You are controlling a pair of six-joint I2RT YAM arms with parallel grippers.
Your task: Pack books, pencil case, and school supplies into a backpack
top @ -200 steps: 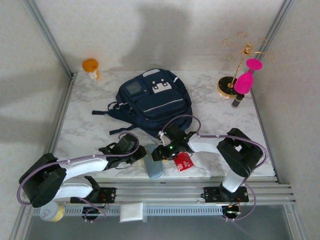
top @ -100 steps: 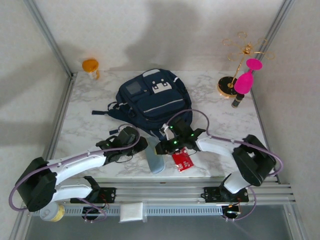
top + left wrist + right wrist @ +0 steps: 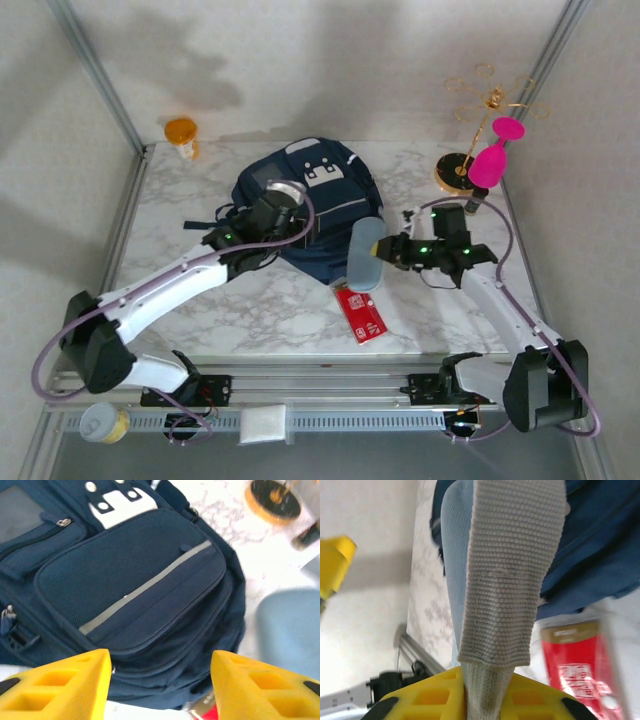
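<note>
Fingers (image 3: 55, 680) of the left tool (image 3: 160, 677) stand well apart with nothing between them, released, above the navy backpack (image 3: 130, 580) and its pale-striped front pocket. In the top view the backpack (image 3: 320, 200) lies flat on the marbled surface (image 3: 180, 260) a little above the middle of the frame, white patches toward the far edge, with the left arm reaching over its left side. To its right, the right tool (image 3: 390, 250) is clenched on the pencil case (image 3: 364, 255), which sits at the backpack's lower right edge. From the right wrist, the grey-blue pouch (image 3: 495, 580) runs up the frame from between the yellow pads (image 3: 420, 702) of the right tool (image 3: 480, 697), which pinch one end of it. The school supplies (image 3: 362, 312), a flat red packet, lie on the surface just below the pouch in the frame, touched by neither tool. An orange container (image 3: 181, 133) stands at the upper left, and a gold stand (image 3: 455, 172) with a pink object (image 3: 490, 163) stands at the upper right.
</note>
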